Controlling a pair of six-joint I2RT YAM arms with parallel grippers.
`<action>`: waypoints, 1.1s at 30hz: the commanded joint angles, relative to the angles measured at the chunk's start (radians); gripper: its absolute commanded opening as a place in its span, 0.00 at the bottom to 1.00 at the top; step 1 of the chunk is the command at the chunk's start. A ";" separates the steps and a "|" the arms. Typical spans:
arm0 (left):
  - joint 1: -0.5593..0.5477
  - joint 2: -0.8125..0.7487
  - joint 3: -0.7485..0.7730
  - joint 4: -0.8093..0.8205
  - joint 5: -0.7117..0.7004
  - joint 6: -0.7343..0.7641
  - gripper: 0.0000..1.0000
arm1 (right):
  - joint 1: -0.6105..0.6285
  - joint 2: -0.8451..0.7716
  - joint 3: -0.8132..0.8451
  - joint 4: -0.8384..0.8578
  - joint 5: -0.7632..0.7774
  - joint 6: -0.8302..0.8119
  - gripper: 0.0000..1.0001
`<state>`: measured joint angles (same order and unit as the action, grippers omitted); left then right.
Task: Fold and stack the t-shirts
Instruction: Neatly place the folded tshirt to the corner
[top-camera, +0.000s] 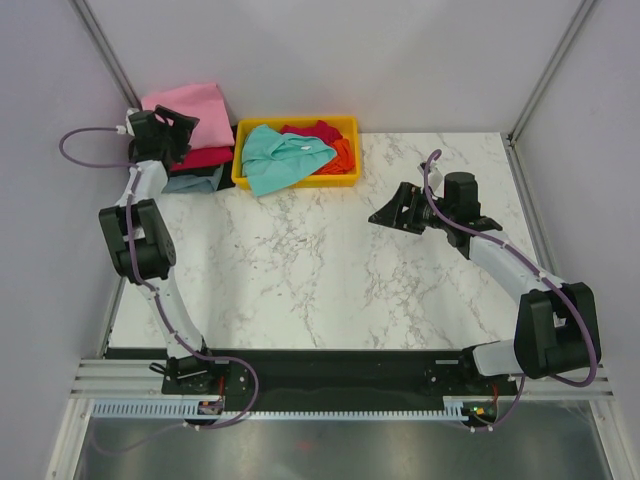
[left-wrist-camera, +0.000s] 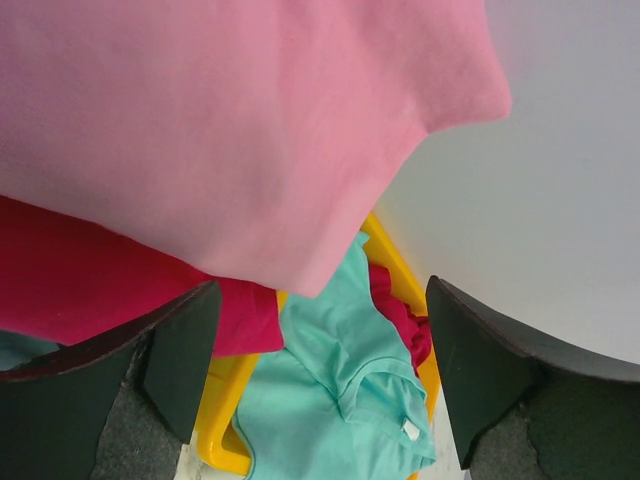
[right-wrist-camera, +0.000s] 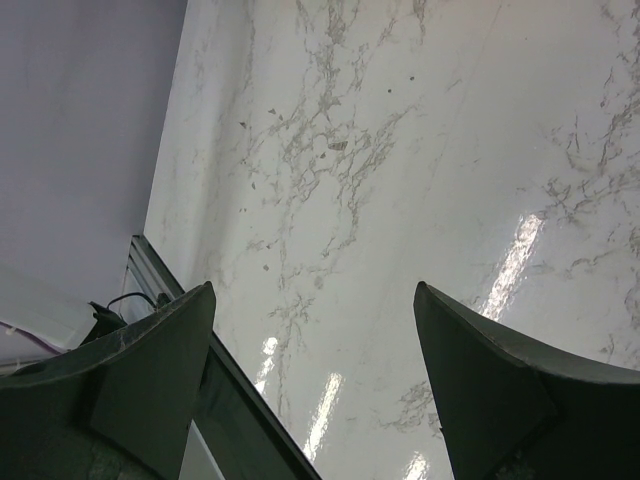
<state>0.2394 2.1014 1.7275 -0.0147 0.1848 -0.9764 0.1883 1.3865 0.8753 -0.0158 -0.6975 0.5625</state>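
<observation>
arms: white links, black joints | cables: purple | hands: dark grey

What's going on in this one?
The left gripper is open and holds nothing, at the far left corner by a stack of t-shirts: the light pink t-shirt on top, the crimson t-shirt and the grey-blue t-shirt beneath. The right gripper hangs open and empty over the marble table. The teal t-shirt lies bunched with red and orange ones in the yellow tray.
</observation>
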 joint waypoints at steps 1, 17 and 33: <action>-0.017 0.019 0.007 0.021 -0.041 -0.044 0.90 | 0.003 -0.020 0.028 0.022 0.012 -0.023 0.89; -0.038 -0.028 -0.117 0.010 -0.150 -0.048 0.91 | 0.002 -0.015 0.025 0.022 0.012 -0.023 0.89; -0.040 -0.061 -0.054 0.035 -0.165 -0.030 0.90 | 0.002 -0.009 0.022 0.030 0.010 -0.019 0.89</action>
<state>0.1993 2.0861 1.6226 -0.0280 0.0532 -1.0100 0.1883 1.3865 0.8753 -0.0154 -0.6903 0.5602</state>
